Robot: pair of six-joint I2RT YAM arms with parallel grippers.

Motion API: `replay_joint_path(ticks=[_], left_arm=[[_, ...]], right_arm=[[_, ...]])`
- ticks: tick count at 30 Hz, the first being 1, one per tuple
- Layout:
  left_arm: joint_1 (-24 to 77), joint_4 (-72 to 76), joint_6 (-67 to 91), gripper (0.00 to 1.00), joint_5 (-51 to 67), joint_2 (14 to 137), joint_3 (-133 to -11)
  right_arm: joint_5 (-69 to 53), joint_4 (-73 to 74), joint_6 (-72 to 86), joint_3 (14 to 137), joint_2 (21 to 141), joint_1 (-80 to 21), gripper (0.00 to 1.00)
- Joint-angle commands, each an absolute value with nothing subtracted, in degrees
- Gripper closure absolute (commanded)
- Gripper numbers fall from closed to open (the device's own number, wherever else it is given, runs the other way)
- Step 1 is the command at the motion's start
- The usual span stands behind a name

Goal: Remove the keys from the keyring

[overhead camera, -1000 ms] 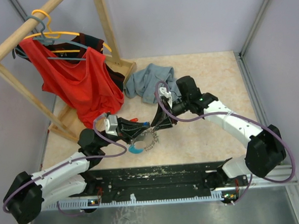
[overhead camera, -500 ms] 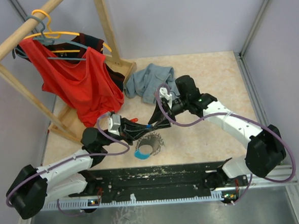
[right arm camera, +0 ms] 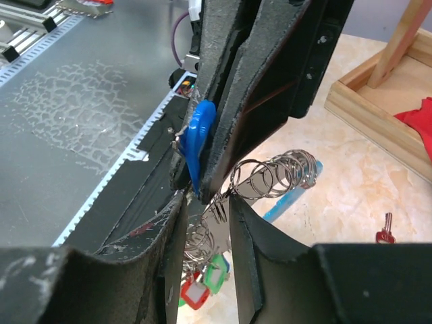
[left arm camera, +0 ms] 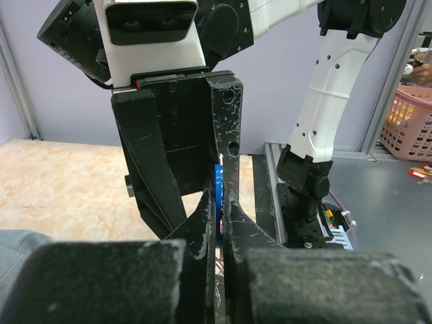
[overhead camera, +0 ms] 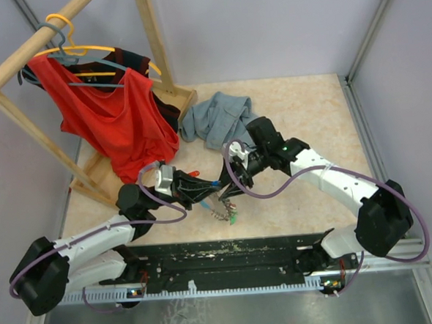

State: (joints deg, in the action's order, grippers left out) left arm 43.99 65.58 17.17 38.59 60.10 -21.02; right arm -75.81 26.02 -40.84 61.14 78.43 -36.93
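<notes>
The left fingers (left arm camera: 202, 226) are clamped tight on the blue key (right arm camera: 199, 138) by its plastic head, holding it up off the tabletop (overhead camera: 302, 127) near the front edge, about 6 o'clock from the grey-blue cloth (overhead camera: 215, 116). The keyring (right arm camera: 277, 172) dangles below that key, its chain of metal rings bunched and its light blue loop hanging behind, with a green key (right arm camera: 216, 277) and a red-headed one at the bottom of the cluster. The right fingers (right arm camera: 172, 229) stand part-way apart with rings and a flat bit of metal between them. The close view is crowded, so I cannot tell whether they are really pinching or only bracketing it. To do this step well, the right side should take a firm hold on the single ring that carries the blue key. The left side should then work the key round the coil instead of pulling straight, since a hard tug would likely just drag the whole chain. One red key (overhead camera: 193, 174) lies loose on the tabletop, at 10 o'clock from the hanging bunch. A pink basket (left arm camera: 408, 125) sits off beyond the table. Its contents cannot be made out.
</notes>
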Motion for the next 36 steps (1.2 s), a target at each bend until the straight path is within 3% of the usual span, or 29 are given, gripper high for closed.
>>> replay_joint_path(ticks=[1,14,36], left_arm=[[43.95,69.27,17.59,1.00,38.96,58.39,-22.89],[43.94,68.03,16.87,1.00,38.16,56.87,-21.99],[43.95,70.07,18.15,1.00,38.67,58.00,-20.83]], right_arm=[[-76.66,26.24,-42.83,62.62,76.90,-38.23,0.70],[-76.68,28.01,-41.74,64.45,76.25,-38.24,0.76],[-76.26,27.87,-39.77,65.19,75.75,-38.23,0.76]])
